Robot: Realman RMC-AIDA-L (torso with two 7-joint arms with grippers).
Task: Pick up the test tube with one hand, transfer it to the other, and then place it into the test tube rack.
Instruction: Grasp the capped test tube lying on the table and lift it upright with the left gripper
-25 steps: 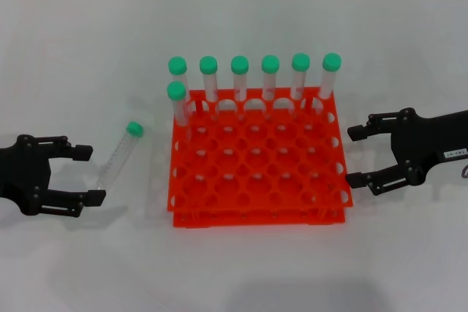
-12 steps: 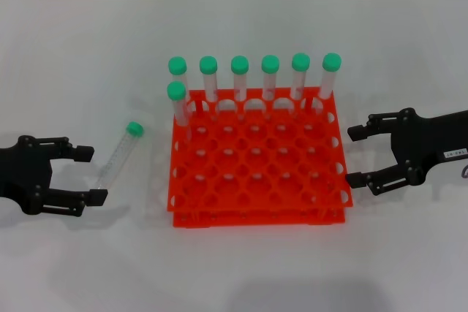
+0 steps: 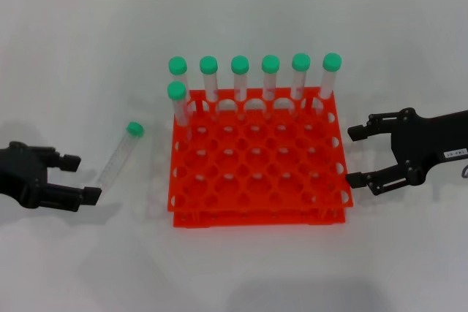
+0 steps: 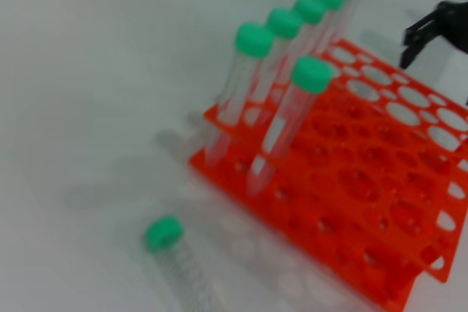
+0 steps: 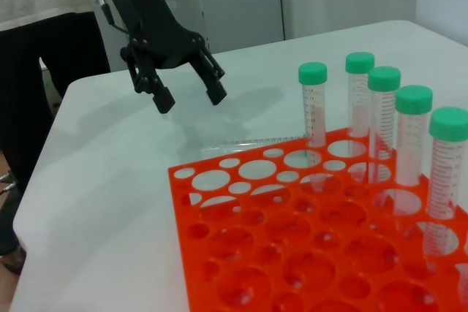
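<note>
At centre frame in the head view, the test tube rack (image 3: 257, 157) stands on the white table (image 3: 88, 49), seven green-capped tubes (image 3: 270, 77) upright along its far rows. The test tube (image 3: 121, 154) lies flat in the open strip left of the rack's edge. At far left, the left gripper (image 3: 79, 177) – fingers apart – sits just short of the tube's base. The right gripper (image 3: 355, 156), jaws wide, hovers beside the rack's right edge.

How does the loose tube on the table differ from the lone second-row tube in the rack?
The loose test tube lies flat on the table, outside the test tube rack; the second-row tube stands upright in a hole at the rack's left edge. Both are clear with green caps.
</note>
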